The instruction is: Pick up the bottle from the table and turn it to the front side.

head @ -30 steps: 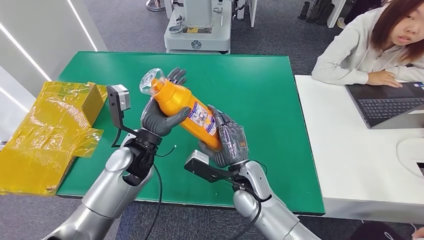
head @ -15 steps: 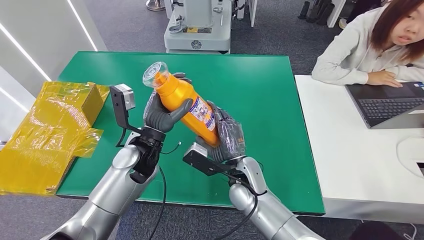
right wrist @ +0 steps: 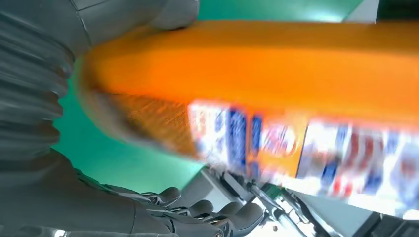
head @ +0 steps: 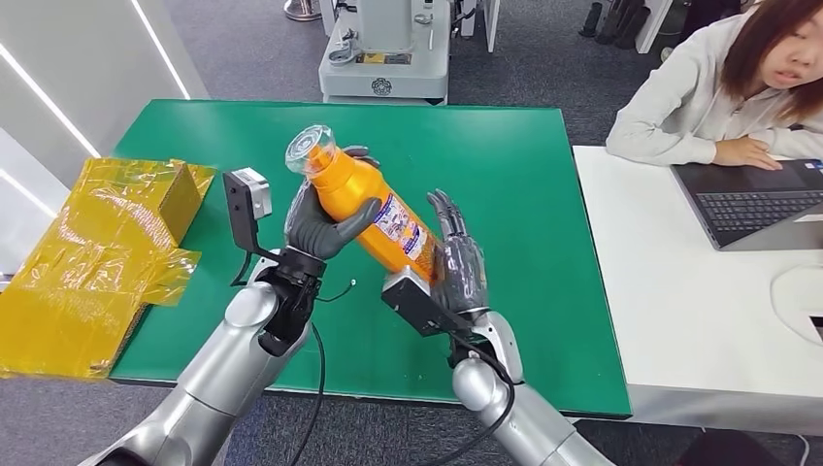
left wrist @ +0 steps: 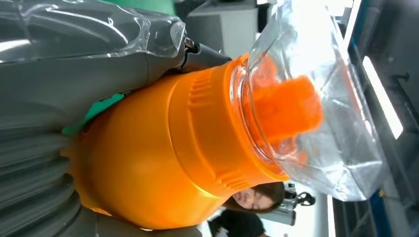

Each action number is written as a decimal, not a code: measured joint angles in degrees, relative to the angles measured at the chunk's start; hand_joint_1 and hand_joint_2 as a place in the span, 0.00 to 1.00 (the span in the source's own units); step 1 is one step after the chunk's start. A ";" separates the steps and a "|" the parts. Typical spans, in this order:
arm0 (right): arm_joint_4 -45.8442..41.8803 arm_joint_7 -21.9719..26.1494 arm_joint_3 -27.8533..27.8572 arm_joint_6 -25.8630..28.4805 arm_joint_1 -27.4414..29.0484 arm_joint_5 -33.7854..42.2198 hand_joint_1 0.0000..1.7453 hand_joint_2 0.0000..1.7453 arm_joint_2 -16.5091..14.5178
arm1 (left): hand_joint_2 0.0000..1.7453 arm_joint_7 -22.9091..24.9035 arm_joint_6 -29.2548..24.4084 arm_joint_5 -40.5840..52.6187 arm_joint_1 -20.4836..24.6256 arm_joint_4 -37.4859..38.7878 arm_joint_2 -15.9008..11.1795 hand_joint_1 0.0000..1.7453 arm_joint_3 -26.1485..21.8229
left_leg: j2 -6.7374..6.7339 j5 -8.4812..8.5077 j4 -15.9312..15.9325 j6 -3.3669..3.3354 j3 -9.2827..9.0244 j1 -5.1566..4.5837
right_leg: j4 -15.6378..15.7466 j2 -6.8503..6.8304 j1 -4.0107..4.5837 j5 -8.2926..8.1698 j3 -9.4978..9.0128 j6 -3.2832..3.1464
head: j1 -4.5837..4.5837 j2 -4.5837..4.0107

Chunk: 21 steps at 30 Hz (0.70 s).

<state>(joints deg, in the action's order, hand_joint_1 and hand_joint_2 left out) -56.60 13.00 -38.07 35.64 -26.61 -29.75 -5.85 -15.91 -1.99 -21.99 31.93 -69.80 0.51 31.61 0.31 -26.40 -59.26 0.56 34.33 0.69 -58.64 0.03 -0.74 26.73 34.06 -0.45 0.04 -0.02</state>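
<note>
Bottle [head: 371, 211] tilted — gripped by left robot hand [head: 312, 225].

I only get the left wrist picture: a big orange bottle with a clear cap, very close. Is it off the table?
Observer: Yes. In the head view the bottle is lifted, tilted over the green table.
Operator: What holds it?
Observer: The left hand grips its upper body, thumb across the front.
Operator: And the other hand?
Observer: The right hand is at the bottle's lower end with fingers stretched out, not wrapped round it.
Operator: Any label?
Observer: Yes, a blue, white and red label faces the head camera.
</note>
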 joint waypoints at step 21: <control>-42.61 20.57 16.07 4.40 24.11 17.37 0.00 1.00 13.20 | 1.00 -2.43 -16.53 57.86 -11.17 -0.14 -15.43 1.00 -0.45 | -0.12 -0.07 0.04 0.00 0.08 -0.01 | 0.00 0.12 -0.01 0.05 0.13 0.00 | -0.01 0.00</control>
<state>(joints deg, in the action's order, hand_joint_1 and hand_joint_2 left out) -99.21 33.57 -22.00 40.04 -2.51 -12.39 7.35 -18.34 -18.52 35.87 20.76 -69.94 -14.92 31.16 0.19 -26.47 -59.22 0.56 34.41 0.69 -58.64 0.16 -0.75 26.77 34.19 -0.45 0.03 -0.02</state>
